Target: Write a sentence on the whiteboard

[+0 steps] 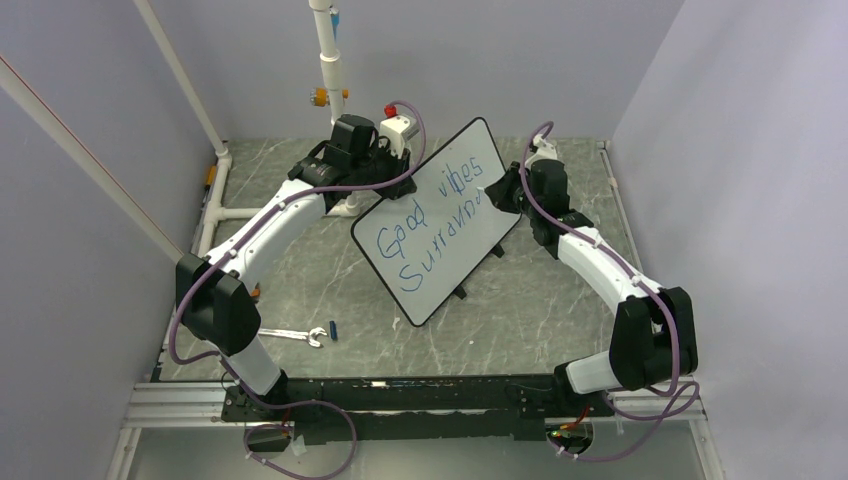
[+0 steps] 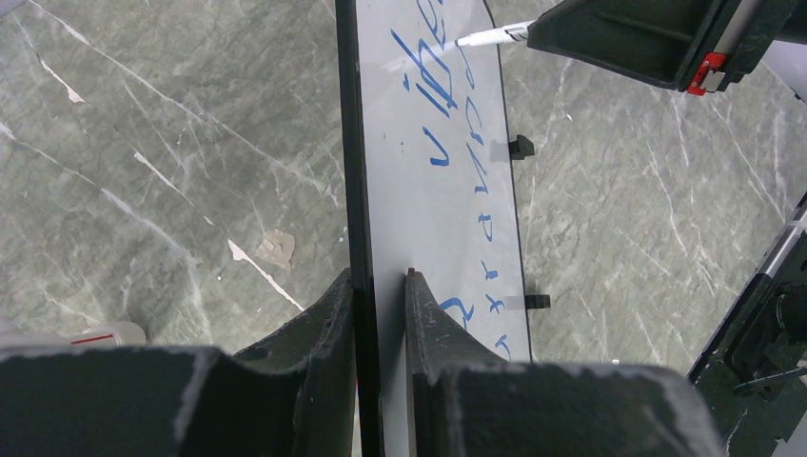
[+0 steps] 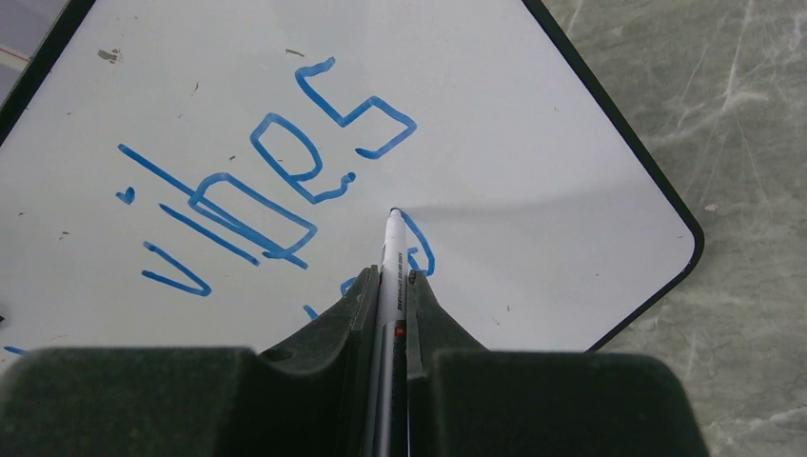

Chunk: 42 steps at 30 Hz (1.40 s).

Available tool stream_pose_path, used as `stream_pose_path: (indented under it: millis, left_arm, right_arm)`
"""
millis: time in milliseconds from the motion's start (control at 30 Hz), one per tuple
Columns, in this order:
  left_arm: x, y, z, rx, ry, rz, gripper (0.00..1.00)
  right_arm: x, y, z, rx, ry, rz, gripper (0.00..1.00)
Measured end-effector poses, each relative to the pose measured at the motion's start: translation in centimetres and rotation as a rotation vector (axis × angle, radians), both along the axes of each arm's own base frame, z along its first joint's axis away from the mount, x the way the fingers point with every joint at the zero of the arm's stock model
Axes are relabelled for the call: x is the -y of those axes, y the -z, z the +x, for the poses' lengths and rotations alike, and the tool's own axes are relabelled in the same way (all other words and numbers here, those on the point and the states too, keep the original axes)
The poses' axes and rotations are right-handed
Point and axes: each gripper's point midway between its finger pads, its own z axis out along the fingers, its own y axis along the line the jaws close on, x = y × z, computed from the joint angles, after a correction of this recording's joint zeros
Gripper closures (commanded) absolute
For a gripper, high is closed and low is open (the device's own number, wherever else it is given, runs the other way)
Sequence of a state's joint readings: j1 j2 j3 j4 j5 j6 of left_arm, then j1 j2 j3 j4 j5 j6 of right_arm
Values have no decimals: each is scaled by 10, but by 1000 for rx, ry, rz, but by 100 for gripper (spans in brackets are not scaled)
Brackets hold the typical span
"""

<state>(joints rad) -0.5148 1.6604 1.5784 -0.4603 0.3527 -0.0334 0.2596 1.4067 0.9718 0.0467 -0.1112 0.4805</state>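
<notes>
The whiteboard (image 1: 480, 250) stands tilted in the middle of the table, white with a thin black frame. The sentence (image 1: 432, 215) is in blue: "Good vibes" with a scrawled line beneath. My left gripper (image 2: 379, 278) is shut on the whiteboard's (image 2: 447, 228) upper left edge, one finger on each face. My right gripper (image 3: 390, 276) is shut on a white marker (image 3: 391, 262). Its tip touches the whiteboard (image 3: 533, 124) at the end of the second line, below "vibes" (image 3: 276, 181). The marker also shows in the left wrist view (image 2: 495, 36).
A metal wrench (image 1: 295, 335) and a small blue cap (image 1: 332, 330) lie on the grey marbled tabletop at the front left. A white pipe stand (image 1: 328, 60) rises behind the left arm. Purple walls close in both sides.
</notes>
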Motion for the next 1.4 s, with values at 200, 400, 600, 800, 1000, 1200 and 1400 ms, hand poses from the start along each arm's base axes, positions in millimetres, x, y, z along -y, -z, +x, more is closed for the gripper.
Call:
stream_pose_path:
  millis: [200, 400, 600, 800, 1000, 1200, 1400]
  left_arm:
    - [0, 0, 0, 0, 0, 0, 100]
    - [0, 0, 0, 0, 0, 0, 100]
    - [0, 0, 0, -1, -2, 2, 100]
    - [-1, 1, 0, -4, -3, 4, 100]
    - [-1, 1, 0, -3, -2, 3, 100]
    - [0, 0, 0, 2, 2, 2, 100]
    - [0, 0, 0, 6, 5, 5, 100]
  right_arm:
    - [0, 0, 0, -1, 0, 2, 100]
    - [1, 8, -3, -13, 5, -3, 100]
    - [8, 26, -7, -47, 30, -23, 100]
    - [12, 33, -10, -54, 44, -31, 100]
    - [15, 34, -10, -55, 56, -40, 100]
    - [19, 29, -14, -53, 74, -50, 100]
    - [23, 1, -27, 2, 81, -30, 100]
